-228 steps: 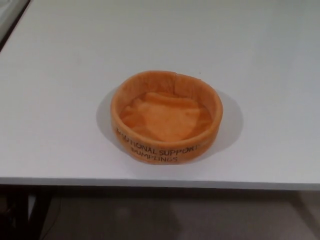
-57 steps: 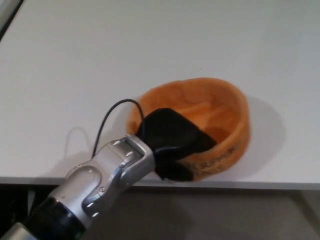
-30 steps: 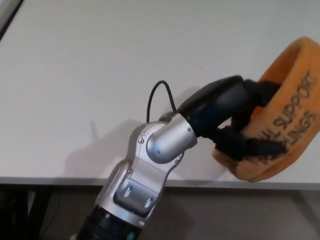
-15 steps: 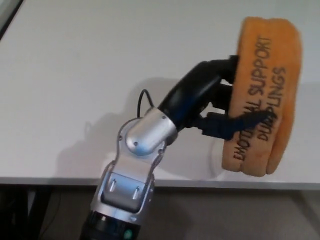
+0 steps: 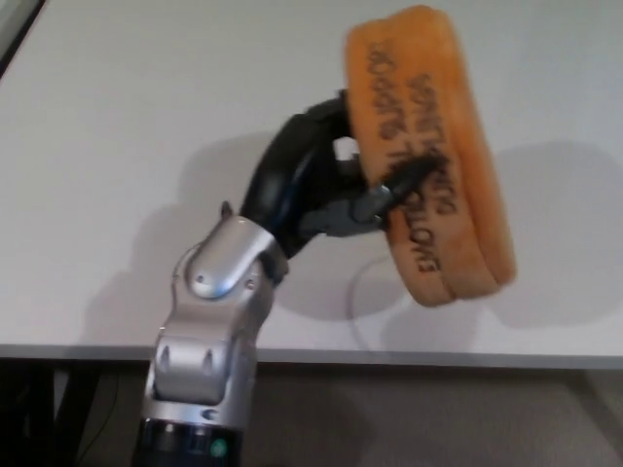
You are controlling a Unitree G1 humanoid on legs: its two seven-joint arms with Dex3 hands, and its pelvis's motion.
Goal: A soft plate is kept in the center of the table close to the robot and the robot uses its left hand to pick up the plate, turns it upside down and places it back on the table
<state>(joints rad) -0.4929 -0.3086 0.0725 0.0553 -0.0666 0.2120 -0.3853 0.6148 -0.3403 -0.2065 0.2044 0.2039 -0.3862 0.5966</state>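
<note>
At the lower left, the robot's silver forearm rises from below the near edge of the white surface point(image 5: 107, 146) and ends in the black left hand point(image 5: 321, 185). Its fingers point(image 5: 394, 185) are closed on the soft plate point(image 5: 428, 156), one dark fingertip lying across the printed outer wall while the rest of the hand sits on the plate's other side, so the wall is pinched between them. Just right of the fingers, the orange plate hangs clear of the surface, turned on edge with its lettering running sideways and its round shape seen from the side. Its softness probably explains the pinch on the wall: a soft rim gives little else to hold. The on-edge pose reads as roughly the midpoint of the flip, with the rotation still to finish before it can be set down inverted. Beneath and right of the plate, its shadow falls on bare surface. The right hand does not show.
</note>
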